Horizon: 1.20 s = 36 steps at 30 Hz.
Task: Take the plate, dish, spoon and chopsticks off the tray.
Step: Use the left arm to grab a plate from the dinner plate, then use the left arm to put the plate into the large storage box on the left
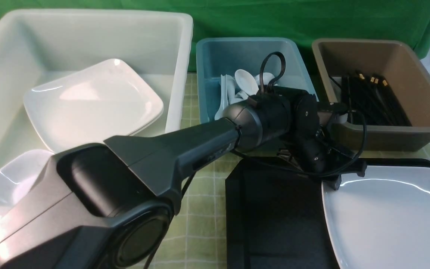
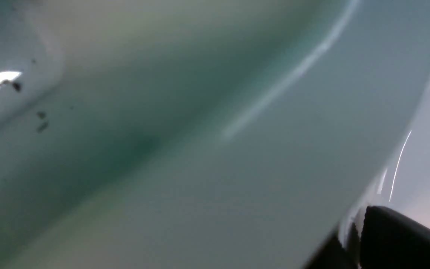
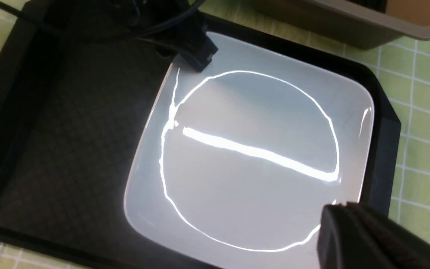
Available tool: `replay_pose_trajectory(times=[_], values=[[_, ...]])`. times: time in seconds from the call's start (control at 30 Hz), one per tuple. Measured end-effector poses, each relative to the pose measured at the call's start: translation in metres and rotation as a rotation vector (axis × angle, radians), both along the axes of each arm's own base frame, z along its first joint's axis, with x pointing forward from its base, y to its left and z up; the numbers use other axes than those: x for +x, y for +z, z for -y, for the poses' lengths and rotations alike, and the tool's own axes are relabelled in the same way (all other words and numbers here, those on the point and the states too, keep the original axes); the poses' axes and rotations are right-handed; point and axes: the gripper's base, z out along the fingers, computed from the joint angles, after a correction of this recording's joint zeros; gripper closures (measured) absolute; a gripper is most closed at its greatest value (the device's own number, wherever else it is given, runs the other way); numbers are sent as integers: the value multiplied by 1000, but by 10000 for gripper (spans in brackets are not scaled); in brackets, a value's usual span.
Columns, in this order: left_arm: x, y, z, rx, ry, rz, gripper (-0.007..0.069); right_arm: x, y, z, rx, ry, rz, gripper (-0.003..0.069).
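The left gripper [image 1: 335,181] is reached across from the robot's left and is set down at the far left corner of the plate [image 1: 386,220]; in the right wrist view a black fingertip of it [image 3: 197,56] is seen lying on the rim of that corner, touching it; whether a second finger is under the rim cannot be told; the jaws stand a little apart and are still closing, and whether the plate is gripped is left undecided. The left wrist view is filled by a blurred pale surface; only one dark finger [image 2: 398,231] is made out beside a glossy white edge.

The plate is laid flat on the right half of the tray [image 1: 274,209]; the left half of the tray's textured floor is bare.

Of the right gripper [image 3: 364,239] only a dark part is shown, just above the plate's near edge; it is shut, and no contact with the plate can be confirmed.

White spoons [image 1: 245,83] are heaped in the teal tub [image 1: 215,56]; black chopsticks [image 1: 371,101] are laid in the brown tub [image 1: 416,74]; large white plates [image 1: 92,101] are stacked in the white tub [image 1: 179,67].
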Motion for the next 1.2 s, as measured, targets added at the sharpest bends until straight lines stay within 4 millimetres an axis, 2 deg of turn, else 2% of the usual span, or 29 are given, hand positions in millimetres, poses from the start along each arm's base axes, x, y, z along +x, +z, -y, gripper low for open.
replay_pose_trajectory(times=[0.07, 0.17, 0.3, 0.37, 0.47, 0.5, 0.57, 0.73, 0.9, 0.93, 0.97, 1.03, 1.1, 1.17, 1.2], values=[[-1, 2, 0, 3, -11, -3, 459, 0, 0, 0, 0, 1, 3, 620], [-4, 15, -3, 22, -50, 21, 460, 1, 1, 0, 3, 2, 14, 620], [-10, 52, -9, 37, -110, 94, 509, 1, 1, 0, 4, 2, 20, 620], [-15, 82, -13, 20, -137, 151, 550, 2, 2, -1, 6, 4, 29, 620], [-21, 112, -21, 11, -160, 210, 580, 4, 3, -1, 12, 6, 55, 620], [-21, 112, -21, 13, -161, 210, 581, 4, 3, -1, 12, 7, 56, 620], [-26, 130, -27, 19, -181, 238, 589, 5, 5, -2, 16, 8, 74, 620], [-32, 147, -34, 31, -211, 260, 595, 7, 7, -2, 23, 11, 105, 620], [-36, 175, -48, 23, -215, 316, 601, 7, 12, -3, 35, 14, 125, 620], [-36, 184, -54, 19, -212, 338, 601, 6, 17, -3, 46, 17, 140, 620], [-35, 203, -69, 12, -191, 375, 601, 6, 26, -5, 59, 30, 162, 620], [-32, 214, -79, 4, -170, 394, 601, 7, 30, -6, 69, 45, 170, 620], [-26, 240, -107, -45, -104, 420, 601, 12, 39, -10, 86, 74, 181, 620], [-23, 251, -122, -74, -72, 421, 601, 16, 44, -14, 101, 101, 182, 620], [-20, 262, -136, -108, -45, 423, 601, 20, 47, -18, 117, 126, 176, 620]])
